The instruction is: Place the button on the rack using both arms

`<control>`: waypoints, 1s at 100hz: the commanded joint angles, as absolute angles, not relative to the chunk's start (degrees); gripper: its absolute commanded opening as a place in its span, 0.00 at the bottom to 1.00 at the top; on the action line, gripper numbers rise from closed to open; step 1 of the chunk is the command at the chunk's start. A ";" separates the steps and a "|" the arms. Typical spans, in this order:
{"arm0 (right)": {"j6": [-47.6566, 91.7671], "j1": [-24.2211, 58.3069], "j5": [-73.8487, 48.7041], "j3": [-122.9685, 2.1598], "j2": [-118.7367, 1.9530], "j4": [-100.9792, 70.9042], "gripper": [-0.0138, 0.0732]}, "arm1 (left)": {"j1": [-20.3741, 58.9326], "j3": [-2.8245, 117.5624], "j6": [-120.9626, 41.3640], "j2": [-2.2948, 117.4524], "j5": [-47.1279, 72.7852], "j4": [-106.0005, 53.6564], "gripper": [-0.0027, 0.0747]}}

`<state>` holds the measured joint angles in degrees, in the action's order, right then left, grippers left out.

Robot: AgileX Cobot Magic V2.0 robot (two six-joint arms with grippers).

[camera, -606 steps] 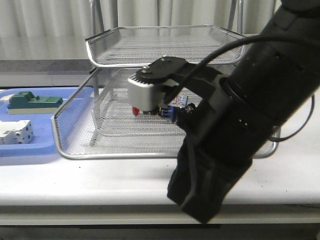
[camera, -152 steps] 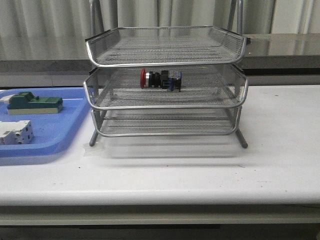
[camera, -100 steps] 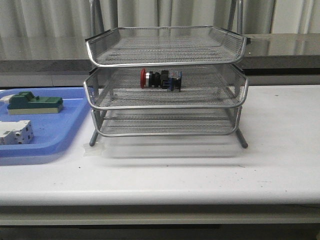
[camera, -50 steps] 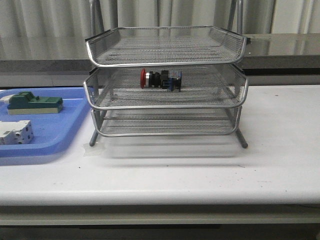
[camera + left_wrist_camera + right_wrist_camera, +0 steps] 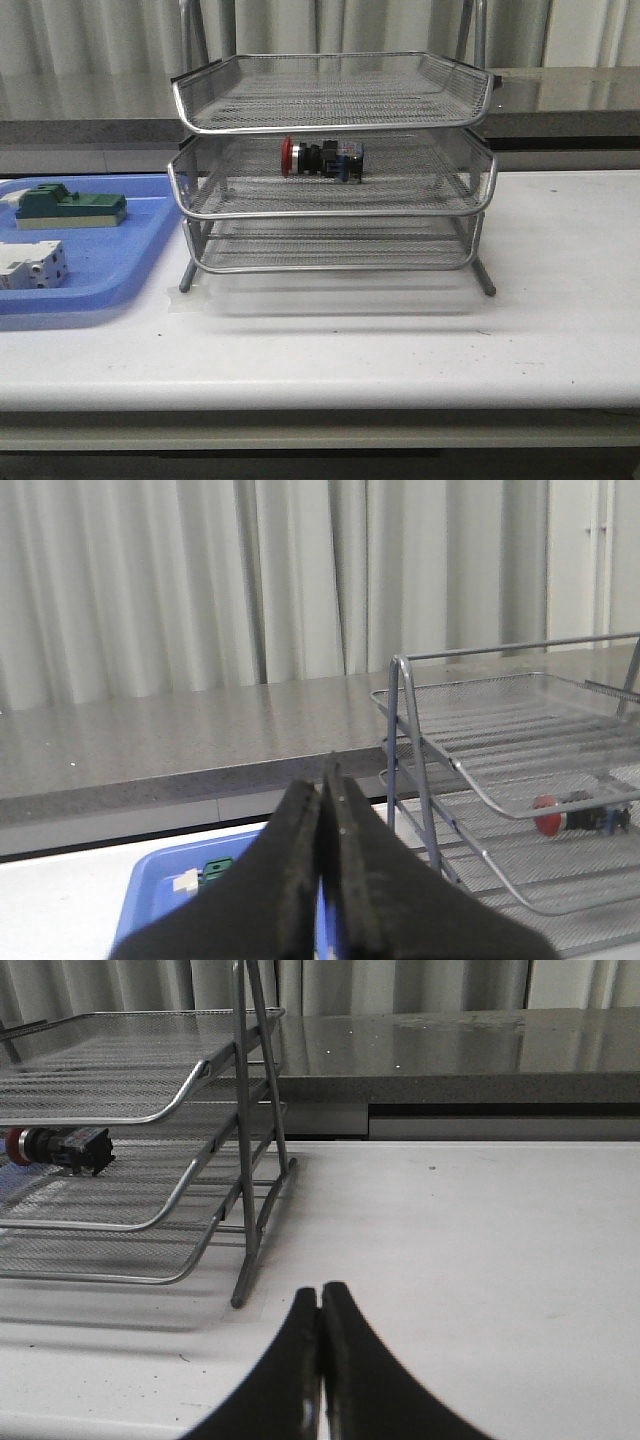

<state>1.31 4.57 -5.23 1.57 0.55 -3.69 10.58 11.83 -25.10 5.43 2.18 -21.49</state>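
Observation:
The button [image 5: 322,159] lies on its side on the middle tier of the silver wire rack [image 5: 330,120], red cap to the left; it also shows as the button [image 5: 584,816] and the button [image 5: 58,1148]. In the front view neither arm appears. My left gripper [image 5: 324,780] is shut with nothing between its fingers, well back from the rack [image 5: 520,770] and above the blue tray. My right gripper [image 5: 321,1292] is shut and empty, over the bare table beside the rack [image 5: 150,1110].
A blue plastic tray [image 5: 110,270] left of the rack holds a green block [image 5: 70,207] and a white breaker block [image 5: 30,268]. A grey ledge [image 5: 560,110] runs behind the white table [image 5: 560,300], with curtains beyond.
Six seconds ago the right arm was in front of the rack with the button at its gripper. Now the button lies on the middle tier and both arms are out of the front view.

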 commanded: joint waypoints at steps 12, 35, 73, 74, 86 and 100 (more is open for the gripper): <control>1.43 4.54 -0.33 0.57 1.80 -3.15 0.09 | 9.20 12.18 -19.83 6.07 -1.53 -12.80 0.01; 1.43 4.54 -0.33 0.57 1.80 -3.15 0.09 | 1.10 8.48 -3.74 6.07 -1.76 -4.04 0.01; 1.43 4.54 -0.33 0.57 1.80 -3.15 0.09 | -2.75 0.07 -0.79 -2.02 -2.44 -1.03 0.01; 1.43 4.54 -0.33 0.57 1.80 -3.15 0.09 | -2.75 -0.06 -0.79 -2.05 -2.44 -1.03 0.01; 1.43 4.54 -0.33 0.57 1.80 -3.15 0.09 | -2.75 -1.74 2.40 -2.05 -2.54 1.20 0.01; 1.43 4.54 -0.33 0.57 1.80 -3.15 0.09 | -2.75 -2.62 5.79 -2.05 -4.41 4.13 0.01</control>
<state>1.31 4.57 -5.05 1.57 0.59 -3.60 -2.73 -0.15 3.64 -0.28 1.47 2.67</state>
